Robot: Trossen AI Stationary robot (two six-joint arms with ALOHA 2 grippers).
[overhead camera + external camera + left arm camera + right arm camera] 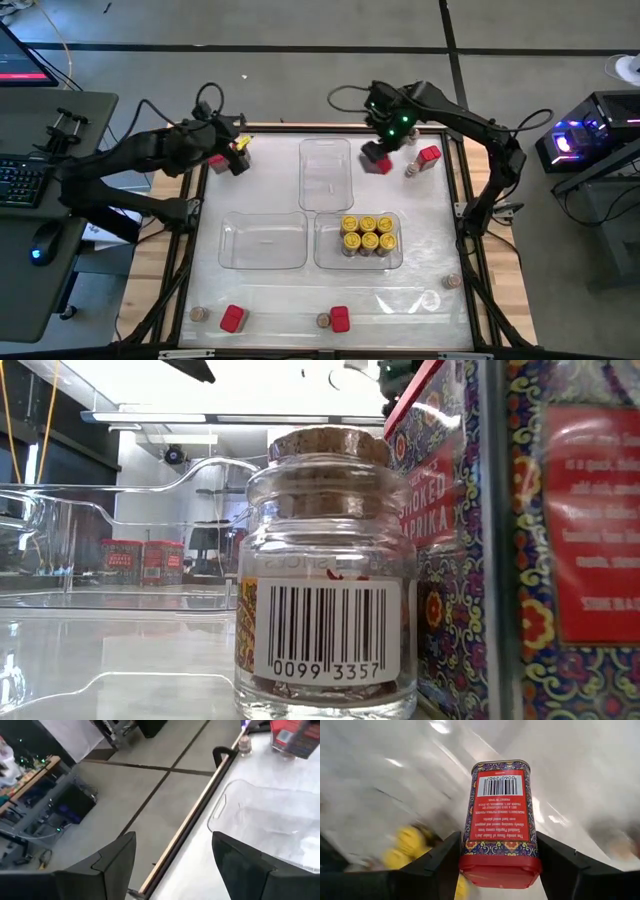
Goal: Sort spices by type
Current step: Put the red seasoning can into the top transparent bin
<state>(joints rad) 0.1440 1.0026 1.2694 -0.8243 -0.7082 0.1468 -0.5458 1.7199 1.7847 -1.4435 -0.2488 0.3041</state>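
Note:
My right gripper (377, 152) is shut on a red paprika tin (498, 810) over the table's far part, between the upright clear tray (325, 175) and a second red tin (430, 155) standing beside a small cork jar (412, 170). Several yellow-lidded jars (368, 233) stand in the near right tray. More red tins (232, 318) (340, 318) and cork jars (198, 314) (323, 320) stand along the near edge. My left gripper (172, 840) is open and empty at the far left corner (238, 160), beside a red tin (215, 160). My right gripper pinches the tin between its two fingers, at the two narrow sides just beside the red lid (465, 851). The fingers come steeply from above and lie along the tin. The tin hangs below them, lid end up and barcode end down, seemingly clear of the table.
An empty clear tray (265, 240) lies near left of the jar tray. A cork jar (452, 282) stands near the right edge. In the low view a cork jar (320, 580) and red tins (580, 540) stand close to the camera. A desk with a keyboard (20, 180) is left of the table.

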